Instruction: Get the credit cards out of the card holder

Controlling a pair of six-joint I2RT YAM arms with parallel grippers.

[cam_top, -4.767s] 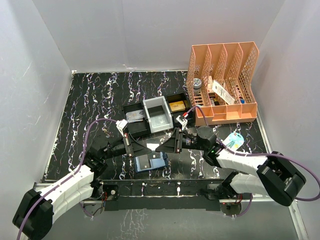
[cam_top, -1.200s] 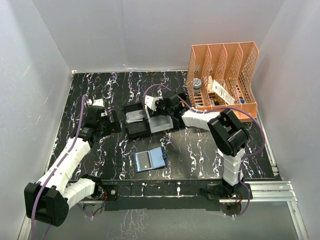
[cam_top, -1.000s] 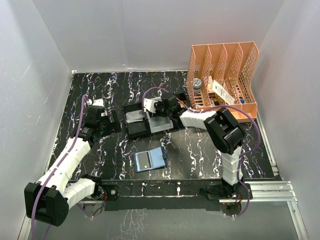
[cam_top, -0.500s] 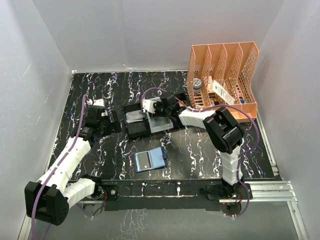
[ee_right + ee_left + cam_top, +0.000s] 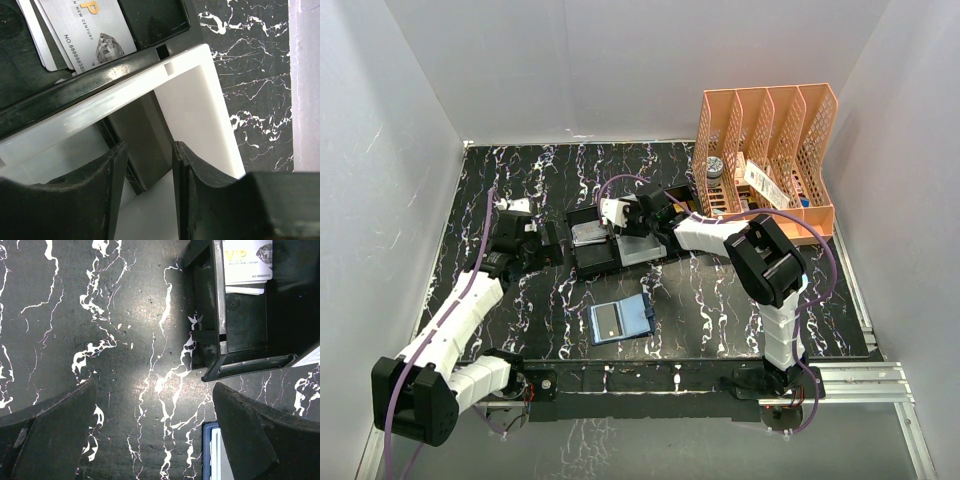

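The card holder (image 5: 620, 321) lies open on the black marbled table, navy with a pale grey panel inside; its edge (image 5: 206, 452) shows low in the left wrist view. Grey-silver credit cards (image 5: 588, 233) lie stacked in the black compartment of the tray (image 5: 592, 262); they also show as printed cards (image 5: 247, 262) and cards (image 5: 85, 30) in the wrist views. My right gripper (image 5: 608, 224) hovers over the tray beside the cards, jaws parted, nothing between its fingers (image 5: 107, 172). My left gripper (image 5: 552, 247) (image 5: 154, 390) stands wide open above bare table left of the tray.
A grey-white bin (image 5: 642, 245) (image 5: 200, 100) sits in the tray next to the cards. An orange file rack (image 5: 767, 165) with several small items stands at the back right. White walls enclose the table on three sides.
The right gripper's jaws have parted from shut and the arm has edged slightly left over the tray. The left arm and the card holder have not moved.
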